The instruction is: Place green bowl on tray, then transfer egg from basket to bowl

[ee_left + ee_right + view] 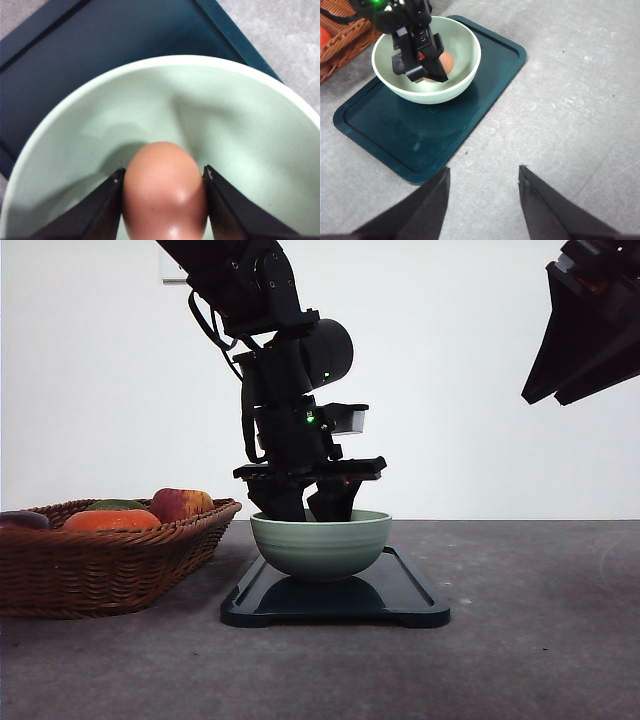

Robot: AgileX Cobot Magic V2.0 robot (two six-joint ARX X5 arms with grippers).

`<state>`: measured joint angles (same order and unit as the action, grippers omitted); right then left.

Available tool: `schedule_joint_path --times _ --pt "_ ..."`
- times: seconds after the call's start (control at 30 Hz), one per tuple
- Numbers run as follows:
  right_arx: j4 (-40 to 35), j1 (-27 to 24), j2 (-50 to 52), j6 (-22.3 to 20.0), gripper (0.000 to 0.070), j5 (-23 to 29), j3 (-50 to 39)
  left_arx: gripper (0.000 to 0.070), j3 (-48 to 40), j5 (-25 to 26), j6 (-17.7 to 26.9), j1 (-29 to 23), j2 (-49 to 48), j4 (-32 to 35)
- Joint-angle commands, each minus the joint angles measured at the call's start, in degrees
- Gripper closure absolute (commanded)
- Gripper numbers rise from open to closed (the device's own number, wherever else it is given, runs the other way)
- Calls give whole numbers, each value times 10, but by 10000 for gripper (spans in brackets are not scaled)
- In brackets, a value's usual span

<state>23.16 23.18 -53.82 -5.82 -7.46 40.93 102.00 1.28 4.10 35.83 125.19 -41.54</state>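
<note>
Two arms are at work here, and we can read no brand, label or writing on anything in view. The left gripper [312,508] reaches down into the green bowl [321,548], its dark, flat-faced fingers [100,210] closed against both sides of the egg [165,192], which is smooth, glossy, reddish-brown and oval. We see the egg held low inside the bowl; whether it touches the bottom we cannot tell. The bowl is round, pale sage green with a lighter rim, matte and smooth inside, and in the front view faint horizontal ribs run around its outside. It stands on the tray [410,595], a flat dark rectangle with rounded corners, a low raised rim and small feet; its sheen reflects the bowl. From the right wrist view the bowl sits toward one end of the tray, the end nearer the basket [110,565]. That basket is brown woven wicker, wide and shallow with flaring sides, just beside the tray on the robot's left, and it holds a red-yellow apple [180,503] and an orange fruit [110,521]. The right gripper [482,192] hangs high over the grey, speckled table [540,640], its fingers spread apart and holding nothing.
</note>
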Motion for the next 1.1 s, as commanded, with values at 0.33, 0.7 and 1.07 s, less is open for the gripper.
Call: schedule_joint_path --times 0.33,0.7,1.07 --pt "-4 2 -4 -2 434 0 3 347 84 -2 9 5 16 -80" --pt "-3 2 -4 -2 434 0 3 355 231 133 -10 -24 -8 -222" --pt "11 2 -4 -2 434 0 3 435 150 133 -13 -80 -127 -216"
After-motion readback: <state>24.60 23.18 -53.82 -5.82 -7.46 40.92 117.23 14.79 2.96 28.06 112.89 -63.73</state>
